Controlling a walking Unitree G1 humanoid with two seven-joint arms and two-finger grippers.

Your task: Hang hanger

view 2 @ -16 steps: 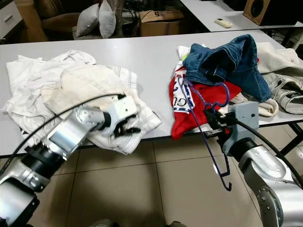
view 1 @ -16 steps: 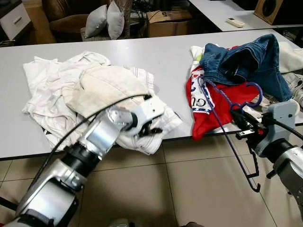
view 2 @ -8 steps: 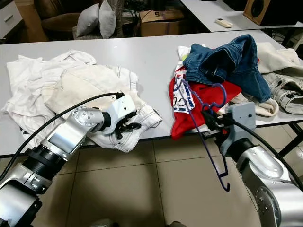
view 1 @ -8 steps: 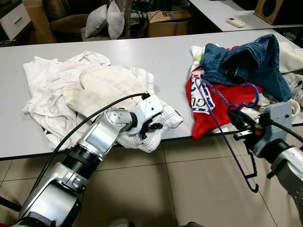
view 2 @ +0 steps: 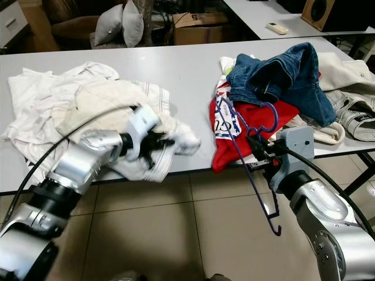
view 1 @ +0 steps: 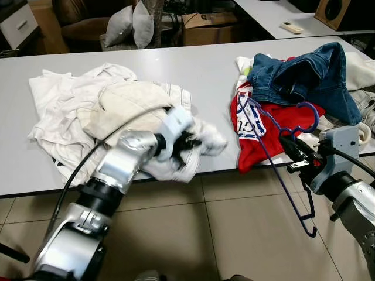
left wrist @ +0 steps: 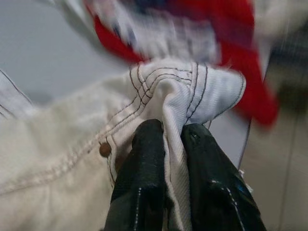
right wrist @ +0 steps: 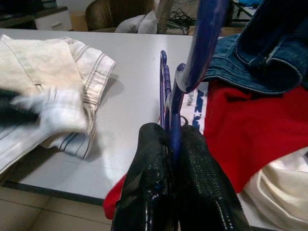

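While robot faces white table (view 1: 205, 70), head views show left gripper (view 1: 186, 142) at front edge, blurred, clamped on fold of cream trousers (view 1: 132, 105). Right gripper (view 1: 291, 153) at table's right front, pinched on blue hanger (view 1: 275, 161); hanger slants from red shirt (view 1: 258, 132) down past table edge toward floor. Jeans (view 1: 299, 73) heaped behind.
Left wrist view: fingers (left wrist: 144, 168) squeeze stitched cream cloth.
Right wrist view: fingers (right wrist: 151, 178) grip hanger's blue wire; red shirt, jeans alongside.
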